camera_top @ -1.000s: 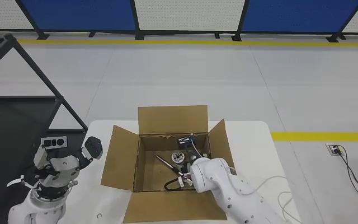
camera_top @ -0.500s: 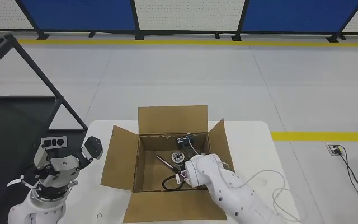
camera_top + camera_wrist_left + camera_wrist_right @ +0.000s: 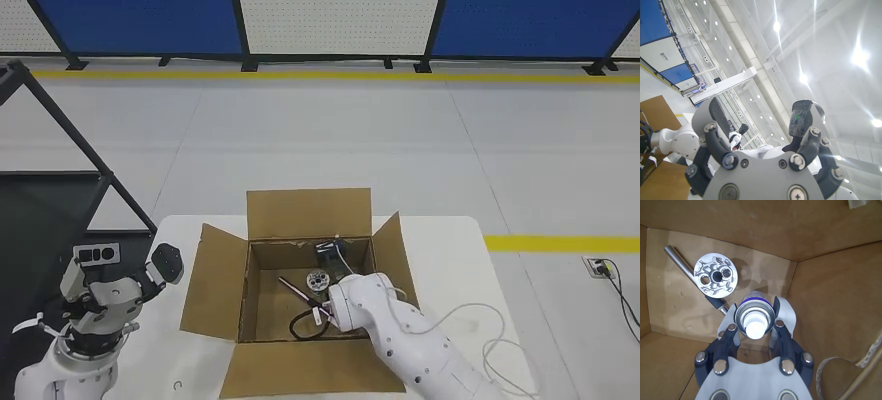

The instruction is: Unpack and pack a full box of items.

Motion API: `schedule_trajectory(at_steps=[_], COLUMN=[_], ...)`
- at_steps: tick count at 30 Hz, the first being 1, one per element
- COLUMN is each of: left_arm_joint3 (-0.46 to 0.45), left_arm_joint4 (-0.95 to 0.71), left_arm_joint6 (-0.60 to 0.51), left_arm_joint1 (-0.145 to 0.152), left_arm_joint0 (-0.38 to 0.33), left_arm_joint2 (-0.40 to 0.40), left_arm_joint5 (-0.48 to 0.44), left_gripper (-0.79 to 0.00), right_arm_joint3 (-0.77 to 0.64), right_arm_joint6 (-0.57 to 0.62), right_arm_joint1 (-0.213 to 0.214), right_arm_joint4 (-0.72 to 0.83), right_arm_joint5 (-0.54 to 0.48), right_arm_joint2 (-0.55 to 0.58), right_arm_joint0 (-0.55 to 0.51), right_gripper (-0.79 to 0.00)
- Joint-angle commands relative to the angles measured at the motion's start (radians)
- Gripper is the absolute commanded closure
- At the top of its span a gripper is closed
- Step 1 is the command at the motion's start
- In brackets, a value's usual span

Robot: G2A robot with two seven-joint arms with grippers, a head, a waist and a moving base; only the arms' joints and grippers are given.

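- right gripper [image 3: 755,308] is down inside the cardboard box [image 3: 308,212], pinched around a spray can [image 3: 754,296] just under its white nozzle, and the can's roughly upright
- near the can on the box floor, a slotted metal disc [image 3: 716,275] lies on top of a metal rod [image 3: 677,256]
- left gripper [image 3: 759,111] sits by the table [image 3: 450,250] edge left of the box, fingers spread wide, holding nothing, aimed at the ceiling

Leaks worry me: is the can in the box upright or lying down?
Upright: the can points its nozzle straight at the camera, above the box floor, gripped by the right end effector.
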Motion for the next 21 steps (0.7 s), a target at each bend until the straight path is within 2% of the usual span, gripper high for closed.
schedule_trajectory(at_steps=[1,8,15,21], left_arm_joint3=[0.000,0.000,0.000,0.000], left_arm_joint4=[0.000,0.000,0.000,0.000], left_arm_joint6=[0.000,0.000,0.000,0.000], left_arm_joint1=[0.000,0.000,0.000,0.000], left_arm_joint0=[0.000,0.000,0.000,0.000], left_arm_joint2=[0.000,0.000,0.000,0.000], left_arm_joint5=[0.000,0.000,0.000,0.000], left_gripper=[-0.785,-0.785,-0.785,-0.785], right_arm_joint3=[-0.019,-0.186,-0.521,-0.757], right_arm_joint6=[-0.002,-0.011,-0.051,-0.150], right_arm_joint1=[0.002,0.032,0.079,0.100], right_arm_joint4=[-0.009,-0.046,-0.124,-0.129], right_arm_joint5=[0.000,-0.052,-0.138,-0.191], right_arm_joint2=[0.014,0.113,0.229,0.310], right_arm_joint0=[-0.010,-0.101,-0.301,-0.463], right_gripper=[0.000,0.000,0.000,0.000])
